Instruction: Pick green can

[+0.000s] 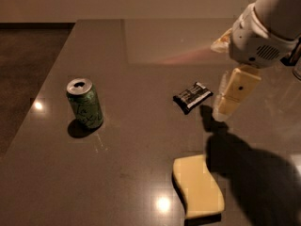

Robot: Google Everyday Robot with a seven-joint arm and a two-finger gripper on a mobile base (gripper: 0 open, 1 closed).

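Note:
The green can (84, 102) stands upright on the left part of the dark table (141, 140), silver top with its pull-tab hole facing up. My gripper (223, 112) hangs from the white arm at the right, above the table and just right of the black snack wrapper (193, 97). It is far to the right of the can and holds nothing that I can see.
A yellow sponge (198, 186) lies near the front edge, below the gripper. A pale bag (222, 42) sits on the arm, just behind the wrist. The table's left edge runs close to the can, with dark floor beyond.

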